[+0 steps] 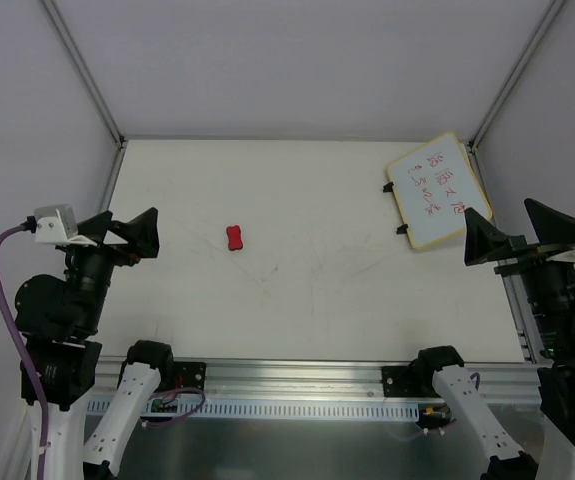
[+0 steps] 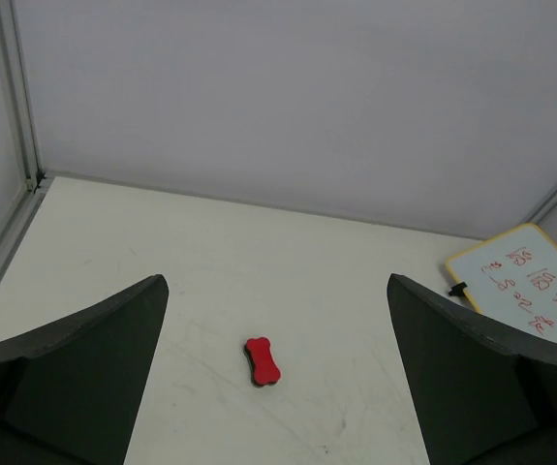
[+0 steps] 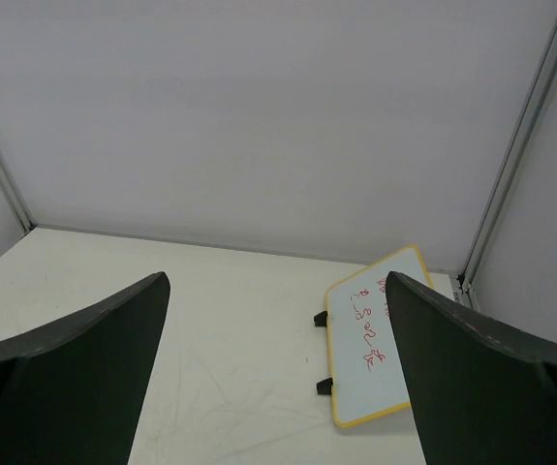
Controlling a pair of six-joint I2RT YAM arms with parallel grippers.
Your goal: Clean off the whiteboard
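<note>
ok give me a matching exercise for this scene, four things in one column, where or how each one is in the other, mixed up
1. whiteboard
2. eraser
3. left gripper
4. right gripper

A. open, at the left side of the table
B. red, lying alone mid-table
C. open, close to the whiteboard
D. far right corner, red writing on it

Pairs: 1-D, 2-B, 3-A, 4-C
</note>
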